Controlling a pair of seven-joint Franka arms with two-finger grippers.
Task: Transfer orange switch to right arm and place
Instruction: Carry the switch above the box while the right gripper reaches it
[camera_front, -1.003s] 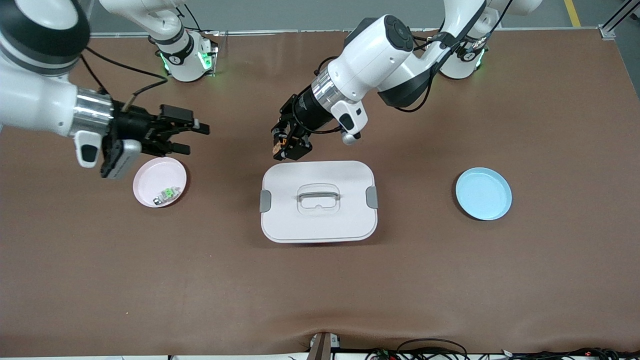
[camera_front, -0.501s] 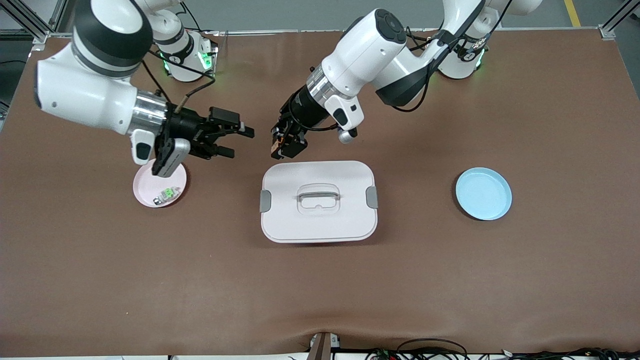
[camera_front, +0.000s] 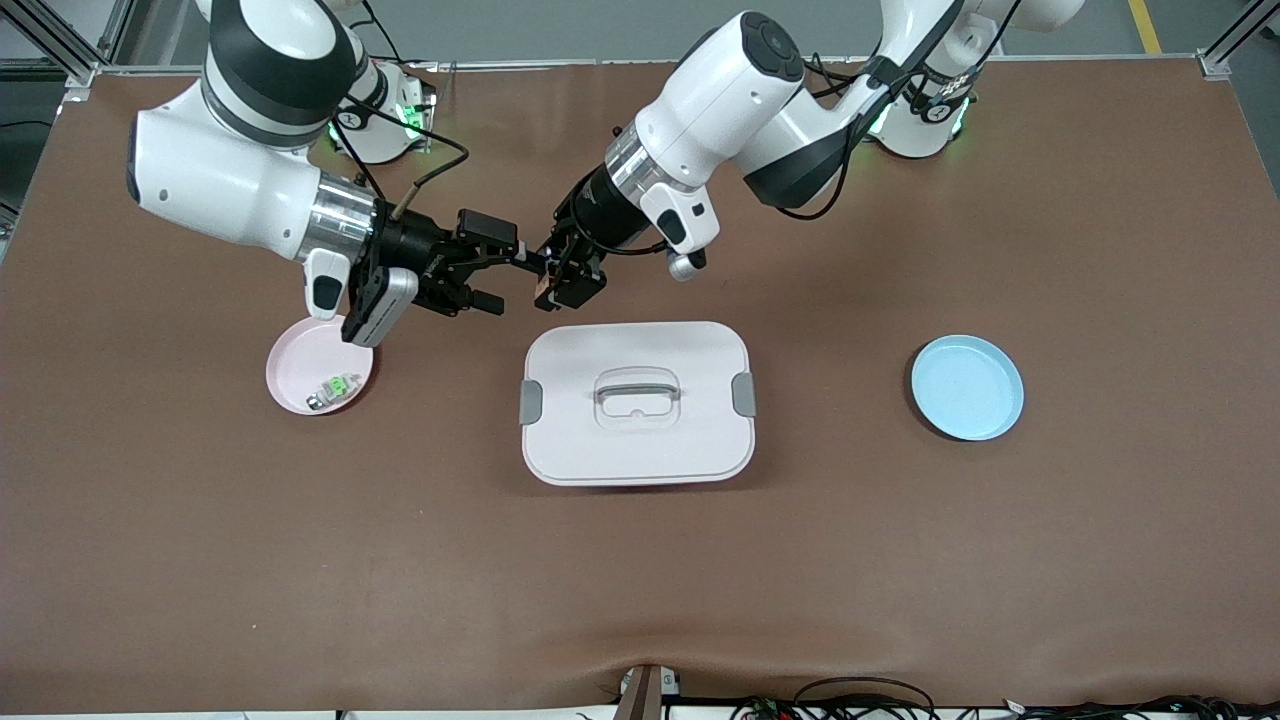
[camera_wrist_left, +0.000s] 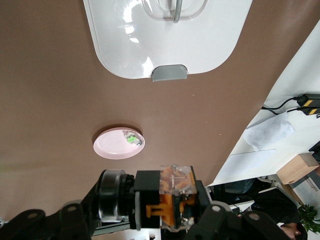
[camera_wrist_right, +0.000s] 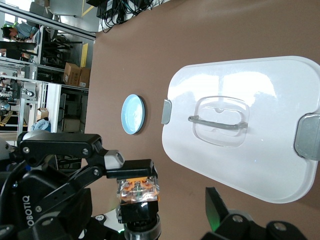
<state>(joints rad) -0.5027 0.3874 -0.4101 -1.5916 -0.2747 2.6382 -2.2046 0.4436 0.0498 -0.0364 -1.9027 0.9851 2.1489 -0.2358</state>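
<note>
The orange switch (camera_front: 542, 288), a small black block with an orange face, hangs in the air with my left gripper (camera_front: 553, 284) shut on it. It is over bare table just past the white box's edge that faces the robots' bases. In the left wrist view the orange switch (camera_wrist_left: 176, 196) shows its black body and silver ring. My right gripper (camera_front: 512, 285) is open and level with the switch, its tips almost at it. In the right wrist view the orange switch (camera_wrist_right: 138, 191) sits beside one of my open right fingers (camera_wrist_right: 219, 209) without touching it.
A white lidded box (camera_front: 600, 455) with a handle sits mid-table. A pink plate (camera_front: 292, 360) toward the right arm's end holds a small green-faced part (camera_front: 340, 385). A light blue plate (camera_front: 967, 388) lies toward the left arm's end.
My right arm has swung in from above the pink plate toward the switch, its gripper still open. The left gripper has shifted slightly toward it, still holding the switch.
</note>
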